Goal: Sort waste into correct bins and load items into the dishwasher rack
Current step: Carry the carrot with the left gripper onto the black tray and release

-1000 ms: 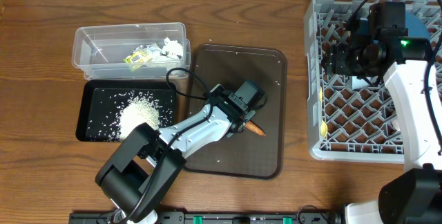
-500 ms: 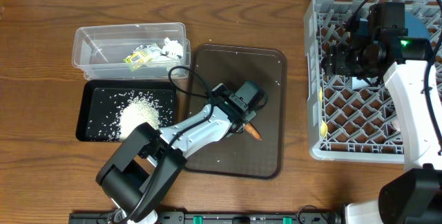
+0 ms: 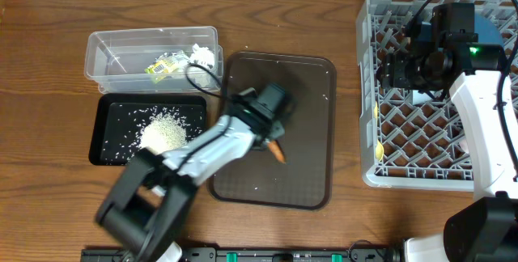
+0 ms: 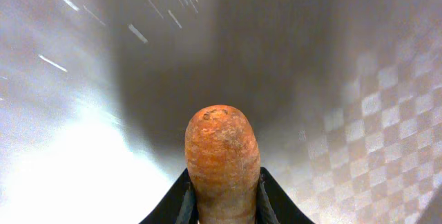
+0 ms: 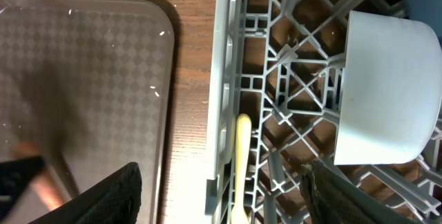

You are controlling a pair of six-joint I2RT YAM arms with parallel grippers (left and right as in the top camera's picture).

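My left gripper (image 3: 271,135) is shut on the small orange carrot (image 3: 278,152) and holds it just above the brown serving tray (image 3: 312,84). In the left wrist view the carrot (image 4: 222,155) sits between the black fingers, tip pointing away. My right gripper (image 5: 228,207) is open and empty over the left side of the grey dishwasher rack (image 3: 380,19). The rack holds the pale yellow spoon (image 5: 243,162), a pale cup (image 5: 387,92) and part of a dark-blue dish (image 3: 491,27). The clear tub (image 3: 109,52) holds tissue (image 3: 201,54) and the wrapper (image 3: 159,68). The black tray (image 3: 109,137) holds rice (image 3: 162,133).
The brown serving tray lies between the bins and the rack, with a few loose rice grains (image 3: 321,96) on it. Bare wooden table (image 3: 48,68) surrounds everything. The left arm stretches from the front edge over the tray.
My left gripper has moved left across the brown tray, carrying the carrot with it. The right arm has not moved.
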